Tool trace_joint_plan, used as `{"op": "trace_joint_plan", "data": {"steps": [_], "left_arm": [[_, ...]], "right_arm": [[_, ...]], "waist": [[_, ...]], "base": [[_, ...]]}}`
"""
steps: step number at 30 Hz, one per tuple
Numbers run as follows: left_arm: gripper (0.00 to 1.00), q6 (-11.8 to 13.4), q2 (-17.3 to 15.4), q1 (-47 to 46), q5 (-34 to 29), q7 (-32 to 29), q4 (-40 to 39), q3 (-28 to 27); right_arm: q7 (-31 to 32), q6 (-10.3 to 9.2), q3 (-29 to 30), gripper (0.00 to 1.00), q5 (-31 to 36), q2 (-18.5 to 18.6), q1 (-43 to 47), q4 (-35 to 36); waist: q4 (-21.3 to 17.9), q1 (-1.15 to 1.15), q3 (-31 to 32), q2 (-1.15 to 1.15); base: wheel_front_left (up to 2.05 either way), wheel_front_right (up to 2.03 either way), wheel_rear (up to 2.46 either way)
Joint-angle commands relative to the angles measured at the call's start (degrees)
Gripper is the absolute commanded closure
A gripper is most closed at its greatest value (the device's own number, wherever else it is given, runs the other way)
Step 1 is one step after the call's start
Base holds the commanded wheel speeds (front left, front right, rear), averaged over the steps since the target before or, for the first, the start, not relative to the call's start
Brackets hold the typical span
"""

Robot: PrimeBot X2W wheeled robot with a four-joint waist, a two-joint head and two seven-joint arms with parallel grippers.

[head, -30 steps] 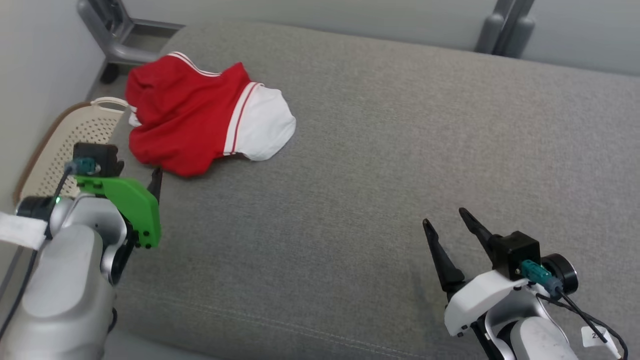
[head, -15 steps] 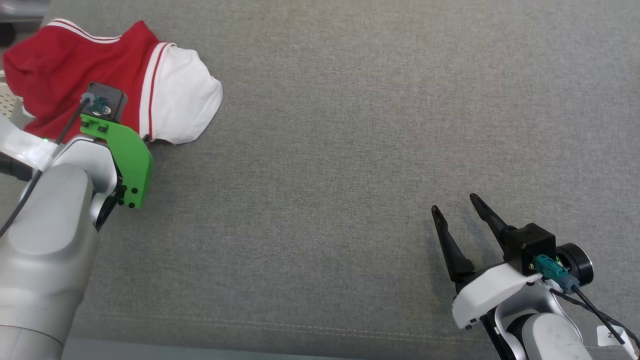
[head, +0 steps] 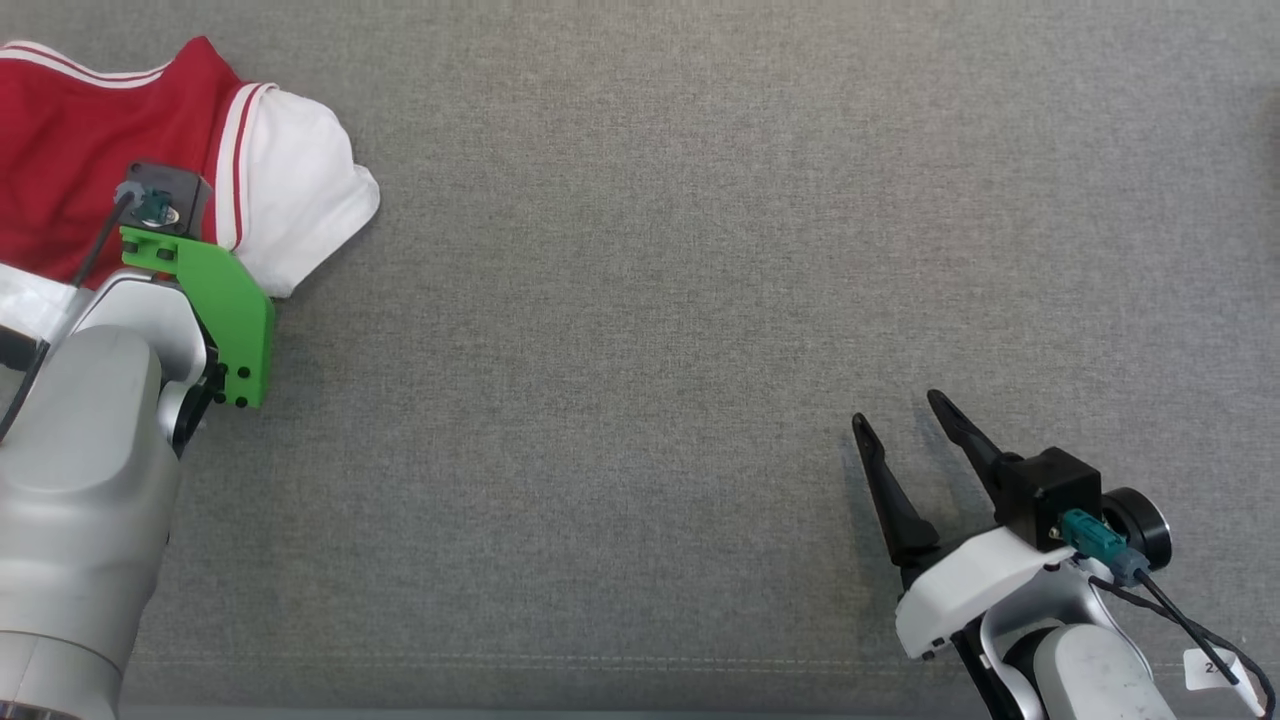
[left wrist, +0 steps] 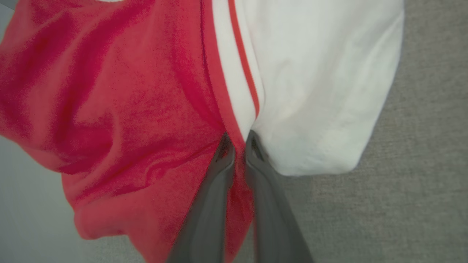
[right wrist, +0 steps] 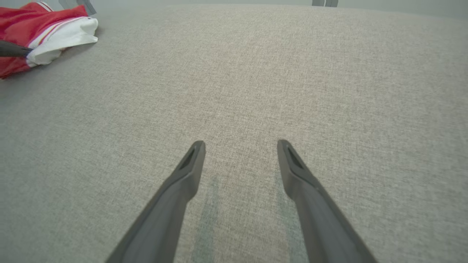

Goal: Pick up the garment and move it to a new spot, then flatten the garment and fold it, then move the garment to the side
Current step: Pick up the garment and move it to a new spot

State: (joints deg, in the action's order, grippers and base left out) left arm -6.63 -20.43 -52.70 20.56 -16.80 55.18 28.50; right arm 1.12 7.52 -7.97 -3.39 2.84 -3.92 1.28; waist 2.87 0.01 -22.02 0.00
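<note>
Pinching garment (left wrist: 128,109) fold, L pincer (left wrist: 238,137) near shut | R pincer (head: 897,408) wide, empty | garment cropped, head view

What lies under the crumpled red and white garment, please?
Grey woven fabric surface shows right beside the crumpled red and white garment and seems to run beneath it; anything else under the cloth is covered.

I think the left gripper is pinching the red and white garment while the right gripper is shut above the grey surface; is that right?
Not quite: the right gripper is open, its fingers spread well apart above the grey surface, as the right wrist view shows. The rest holds: the left gripper is pinching the garment where red meets white.
</note>
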Motion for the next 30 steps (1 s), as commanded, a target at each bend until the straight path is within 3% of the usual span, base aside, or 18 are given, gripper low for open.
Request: {"op": "trace_joint_plan", "data": {"steps": [1, 10, 20, 30], "left_arm": [[1.00, 0.5, 0.4, -0.6, 0.5, 1.8, 0.5, -0.4], [1.00, 0.2, 0.8, -2.4, 1.1, 6.8, -0.4, -0.5], [1.00, -0.6, 3.6, -4.7, 1.5, 8.7, -7.9, 3.2], [1.00, -0.8, 8.4, -4.3, 4.8, 9.2, -15.7, 7.1]], "right_arm": [[-0.6, -0.06, -0.1, 0.00, -0.6, 0.1, -0.7, -0.7], [-2.5, -0.06, -2.0, 0.00, -3.5, 0.1, -0.9, -4.7], [-5.7, -0.06, -3.7, 0.00, -7.1, 0.1, 0.3, -10.5], [-7.5, -0.06, -4.7, 0.00, -9.0, 0.1, 0.2, -13.0]], "waist": [[-0.3, -0.01, 1.6, 0.00], [-2.9, -0.01, 8.0, 0.00], [-11.7, -0.01, 16.4, 0.00], [-20.5, -0.01, 17.5, 0.00]], "base": [[0.00, 0.00, 0.00], [0.00, 0.00, 0.00], [0.00, 0.00, 0.00], [0.00, 0.00, 0.00]]}}
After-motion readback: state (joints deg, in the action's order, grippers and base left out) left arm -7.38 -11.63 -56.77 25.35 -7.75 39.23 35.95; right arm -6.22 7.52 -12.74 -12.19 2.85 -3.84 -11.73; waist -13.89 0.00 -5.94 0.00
